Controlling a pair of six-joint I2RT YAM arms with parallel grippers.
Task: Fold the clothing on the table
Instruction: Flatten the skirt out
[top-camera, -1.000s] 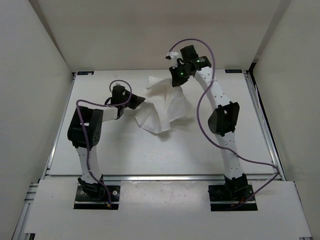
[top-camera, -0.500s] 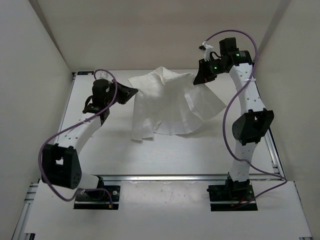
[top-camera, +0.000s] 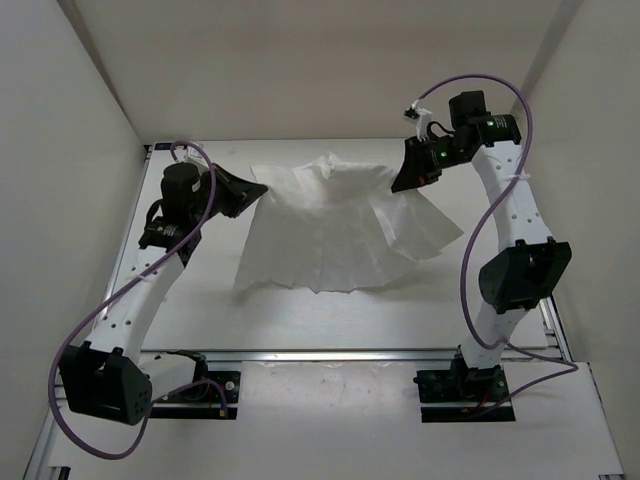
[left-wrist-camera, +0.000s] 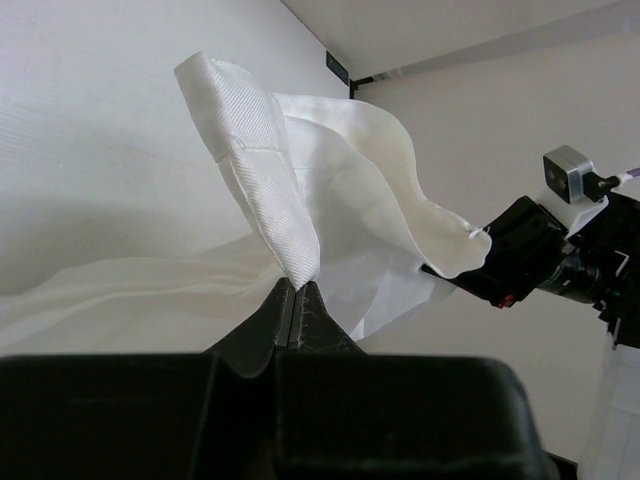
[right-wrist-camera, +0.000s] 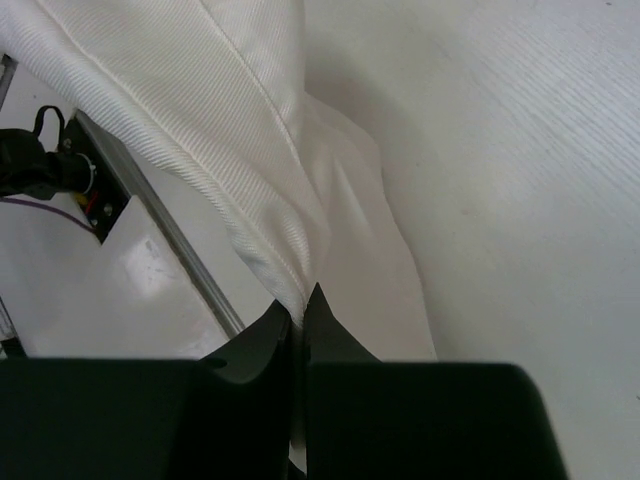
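Both arms stretch forward and wide apart — left end effector (top-camera: 252, 189) and right end effector (top-camera: 404, 178) raised, jaws pinched tight.

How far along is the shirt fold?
Done: the clothing is picked up and spread wide; no fold is visible. In hand: the left fingers and right fingers are each shut on an edge, holding it stretched over the table. Left: lay it flat, then all the folds.
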